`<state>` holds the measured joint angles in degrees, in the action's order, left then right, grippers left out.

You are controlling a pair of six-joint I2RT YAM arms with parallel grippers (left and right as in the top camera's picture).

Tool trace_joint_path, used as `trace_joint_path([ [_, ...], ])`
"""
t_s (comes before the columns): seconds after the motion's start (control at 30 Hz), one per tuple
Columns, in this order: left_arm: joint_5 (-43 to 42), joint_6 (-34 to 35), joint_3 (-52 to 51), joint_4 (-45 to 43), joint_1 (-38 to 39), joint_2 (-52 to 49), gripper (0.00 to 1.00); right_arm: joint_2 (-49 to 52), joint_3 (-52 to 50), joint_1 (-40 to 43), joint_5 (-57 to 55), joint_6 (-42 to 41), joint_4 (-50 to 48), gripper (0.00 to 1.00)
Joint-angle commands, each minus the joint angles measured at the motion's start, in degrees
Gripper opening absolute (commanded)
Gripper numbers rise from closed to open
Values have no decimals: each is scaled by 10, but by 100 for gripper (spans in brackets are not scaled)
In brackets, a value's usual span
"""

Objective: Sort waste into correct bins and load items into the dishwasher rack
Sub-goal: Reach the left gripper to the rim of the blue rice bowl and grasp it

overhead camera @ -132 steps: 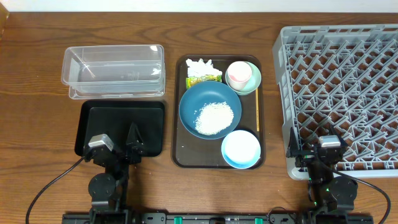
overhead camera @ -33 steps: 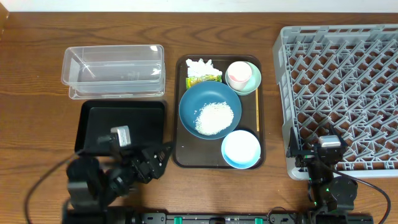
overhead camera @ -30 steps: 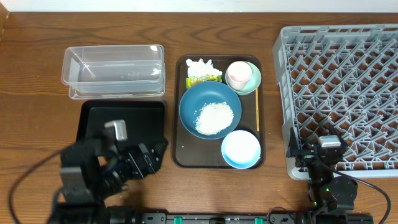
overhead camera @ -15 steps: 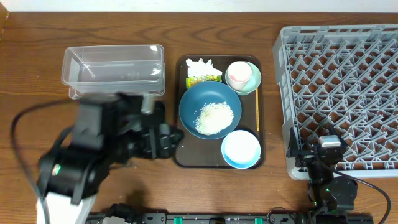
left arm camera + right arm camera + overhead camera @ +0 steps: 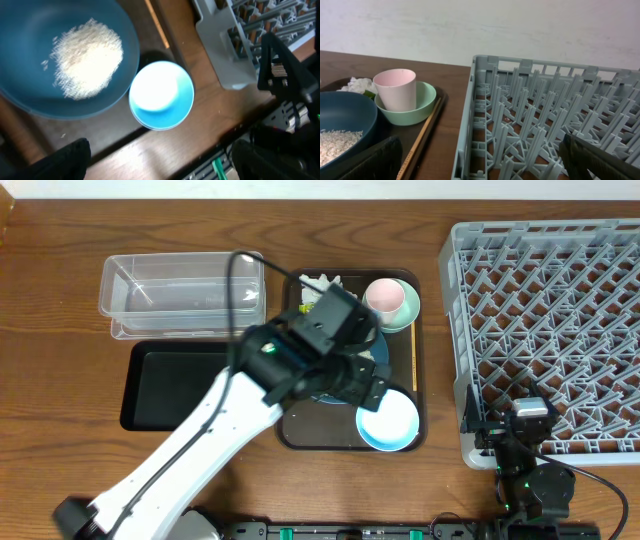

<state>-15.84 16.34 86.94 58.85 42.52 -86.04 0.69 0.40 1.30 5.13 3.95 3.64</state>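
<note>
Now | left gripper point(image 5: 160, 152) spread wide, empty, over small light blue bowl point(image 5: 161, 95) beside dark blue bowl point(image 5: 30, 75) holding rice point(image 5: 85, 57) | right gripper point(image 5: 482, 162) spread wide, empty, at dishwasher rack point(image 5: 540, 110)

The rice point(image 5: 87, 57) is white, its bowl point(image 5: 25, 35) dark blue, the cup point(image 5: 395, 89) pink, the rack point(image 5: 560, 310) grey.

Overhead's straight down on the bench point(image 5: 60, 380). Both wrists catch the dark blue bowl point(image 5: 25, 30): left from above, right sideways.
</note>
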Motion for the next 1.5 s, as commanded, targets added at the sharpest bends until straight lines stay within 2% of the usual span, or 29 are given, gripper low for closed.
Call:
trace_joint_path([
  [0.0, 16, 9, 13, -28, 3, -38, 92, -3, -1, -2, -4, -7, 3, 99],
  [0.17, 42, 12, 13, -76, 3, -99, 92, -3, -1, -2, -4, -7, 3, 99],
  [0.27, 77, 44, 13, -78, 4, -141, 92, -3, -1, -2, -4, -7, 3, 99],
  [0.4, 164, 89, 13, -86, 14, -196, 89, -3, -1, -2, -4, -7, 3, 99],
  [0.53, 235, 120, 13, -113, 26, -234, 79, -3, -1, -2, -4, -7, 3, 99],
  [0.87, 247, 144, 13, -191, 73, -287, 78, -3, -1, -2, -4, -7, 3, 99],
  [1.13, 275, 155, 12, -195, 85, -324, 73, -3, -1, -2, -4, -7, 3, 99],
  [1.47, 275, 158, 11, -196, 85, -345, 57, -3, -1, -2, -4, -7, 3, 99],
])
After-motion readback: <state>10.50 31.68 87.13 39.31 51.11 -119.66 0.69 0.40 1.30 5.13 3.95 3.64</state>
